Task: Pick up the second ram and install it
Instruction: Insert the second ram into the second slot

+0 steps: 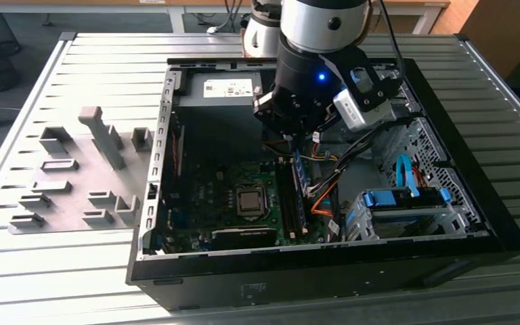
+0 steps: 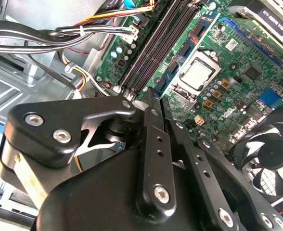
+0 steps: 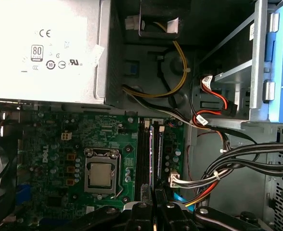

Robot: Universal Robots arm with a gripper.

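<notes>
Claw (image 2: 156, 96) closed, fingers (image 2: 151, 125) drawn together w/ just a slit between; a ram stick is pinched in it. Hangs low inside open PC case (image 1: 152, 223), tip right over memory slots (image 3: 144, 154) beside processor (image 3: 102, 174), lined up lengthwise w/ them, prob. so a stick drops or presses in straight. Ram stick (image 3: 158, 154) upright above slots, not yet seated, one end held in claw tip; likely the second one, not certain. Slot nearer processor looks dark; can't tell if filled. Cable bundle (image 3: 237, 159) close by on slots' far side from processor. Grey blocks (image 1: 97, 135) outside case on desk (image 1: 79, 271).
</notes>
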